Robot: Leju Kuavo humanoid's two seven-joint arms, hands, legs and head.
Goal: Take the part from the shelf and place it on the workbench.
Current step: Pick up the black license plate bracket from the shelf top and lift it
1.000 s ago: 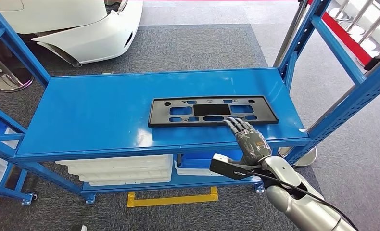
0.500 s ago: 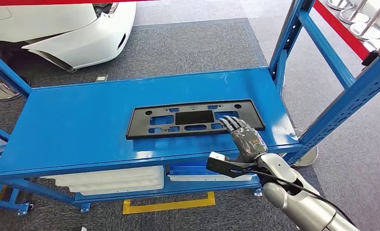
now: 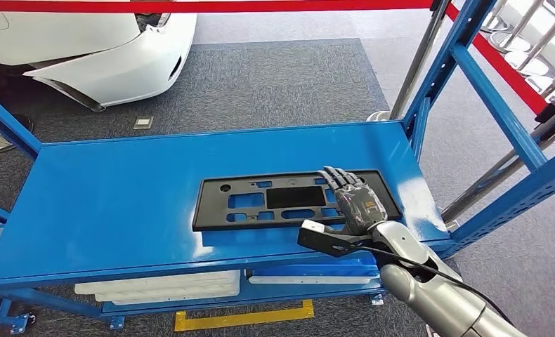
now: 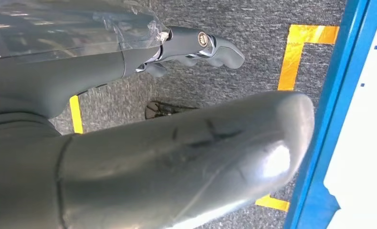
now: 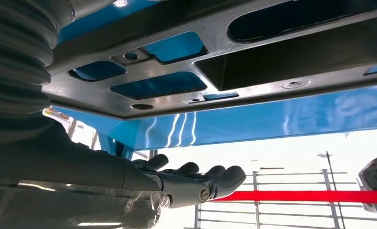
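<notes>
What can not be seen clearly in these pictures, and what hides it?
- Head view: the right hand covers the black part's right end; contact there is hidden.
- Head view: bins under the blue shelf are hidden by it.
- Left wrist view: the left hand is partly hidden.

Your head camera looks down from high up at the blue shelf [image 3: 120, 196]. Your right wrist camera sits very close to the black part [image 5: 215, 62] on that shelf. Your left wrist camera looks down at the grey carpet [image 4: 225, 81].

Grey carpet [image 3: 282, 77], a white car bumper [image 3: 113, 63], red barrier rail [image 3: 260, 5] behind.
</notes>
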